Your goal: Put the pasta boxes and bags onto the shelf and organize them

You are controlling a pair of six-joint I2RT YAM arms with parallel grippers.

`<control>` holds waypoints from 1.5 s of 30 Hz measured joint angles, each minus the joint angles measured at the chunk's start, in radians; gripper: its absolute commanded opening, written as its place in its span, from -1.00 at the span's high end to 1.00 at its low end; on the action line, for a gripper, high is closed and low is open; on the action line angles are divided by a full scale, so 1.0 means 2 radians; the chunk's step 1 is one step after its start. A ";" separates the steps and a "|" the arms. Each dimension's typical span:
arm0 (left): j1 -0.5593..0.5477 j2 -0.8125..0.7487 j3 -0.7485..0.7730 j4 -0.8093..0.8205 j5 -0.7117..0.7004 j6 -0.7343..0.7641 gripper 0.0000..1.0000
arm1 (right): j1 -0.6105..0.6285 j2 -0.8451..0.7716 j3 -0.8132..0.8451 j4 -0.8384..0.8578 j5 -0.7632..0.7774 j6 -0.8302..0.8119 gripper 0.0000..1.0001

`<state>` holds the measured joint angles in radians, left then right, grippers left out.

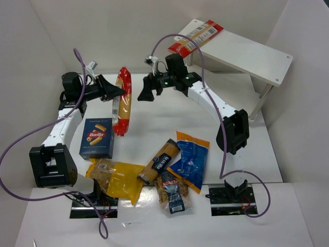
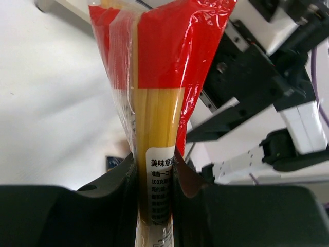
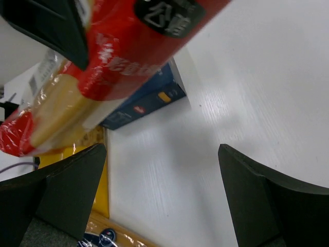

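Left arm: reaches forward from its base, wrist turned inward. Left gripper (image 1: 119,92) is clamped on a long spaghetti bag (image 1: 122,103), gripping it at the white label partway along. The left wrist view shows both fingers (image 2: 119,206) pressed into the film and the red end above them.

Right arm: elbow out to the right, forearm swung back toward the middle. Right gripper (image 1: 143,91) faces the bag from the other side with its jaws spread wide, just beside the bag and holding nothing. Its wrist view shows bare table between the fingers (image 3: 61,195).

Hard to see:
- The bag's lower end is cut off in the left wrist view.
- The label print is too small to read fully.
- The shelf (image 1: 247,54) hides its lower tier under the top board.

A second spaghetti bag (image 1: 198,36) lies across the shelf's far-left corner, overhanging it.

On the white table (image 1: 154,121), walled by white panels:
- Barilla box (image 1: 96,138), near my left arm
- yellow bag (image 1: 115,177)
- brown pack (image 1: 158,162)
- blue bag (image 1: 190,159)
- clear bag (image 1: 172,193), in a cluster near the front with the three above
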<state>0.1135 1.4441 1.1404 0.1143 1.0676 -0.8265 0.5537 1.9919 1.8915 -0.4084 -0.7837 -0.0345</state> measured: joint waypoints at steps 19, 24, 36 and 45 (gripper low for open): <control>0.094 0.011 -0.037 0.133 -0.049 -0.142 1.00 | 0.060 0.175 0.267 -0.041 -0.114 0.075 -0.95; 0.094 0.007 -0.046 0.140 -0.047 -0.158 1.00 | 0.071 0.194 0.301 -0.048 -0.135 0.081 -0.95; 0.095 0.002 -0.057 0.164 -0.045 -0.193 1.00 | 0.076 0.228 0.327 -0.047 -0.168 0.108 -0.95; 0.095 0.002 -0.077 0.178 -0.050 -0.197 1.00 | 0.079 0.254 0.342 -0.047 -0.180 0.128 -0.95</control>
<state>0.3027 1.4475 0.9867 0.4702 0.9672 -1.2213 0.7109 2.5004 2.5759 -0.5018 -1.1442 0.2214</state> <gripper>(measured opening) 0.305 0.978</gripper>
